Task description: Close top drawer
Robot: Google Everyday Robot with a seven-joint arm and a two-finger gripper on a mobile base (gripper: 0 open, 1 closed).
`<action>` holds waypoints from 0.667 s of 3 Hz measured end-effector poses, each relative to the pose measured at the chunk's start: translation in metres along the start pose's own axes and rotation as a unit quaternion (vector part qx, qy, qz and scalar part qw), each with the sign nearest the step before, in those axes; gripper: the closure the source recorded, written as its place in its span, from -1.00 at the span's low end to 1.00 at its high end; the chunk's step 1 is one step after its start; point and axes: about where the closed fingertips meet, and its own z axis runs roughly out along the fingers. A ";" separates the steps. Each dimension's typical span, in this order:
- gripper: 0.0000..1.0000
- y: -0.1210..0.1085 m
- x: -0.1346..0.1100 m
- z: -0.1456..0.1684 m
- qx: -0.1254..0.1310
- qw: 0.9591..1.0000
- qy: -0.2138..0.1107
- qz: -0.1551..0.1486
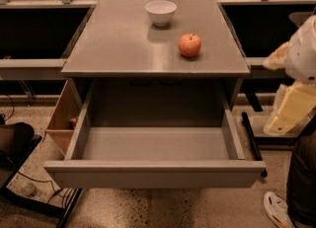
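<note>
The top drawer [154, 173] is pulled far out of the grey cabinet [123, 49] toward the camera. Its smooth grey inside [155, 143] holds nothing. Its plain front has no handle. My gripper [291, 108], a white and cream part of the arm, hangs at the right edge of the view. It is to the right of the drawer's right side wall, higher than it and apart from it. It holds nothing that I can see.
A white bowl [161, 12] and a red apple [190, 45] sit on the cabinet top. A tan wooden box [61, 118] stands left of the drawer. A black bar [252, 138] lies on the floor at right. A person's leg and shoe [277, 208] are at bottom right.
</note>
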 end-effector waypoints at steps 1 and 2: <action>-0.20 0.021 0.021 0.058 -0.019 1.000 -0.017 0.018; 0.26 0.041 0.038 0.110 -0.033 0.998 -0.033 0.036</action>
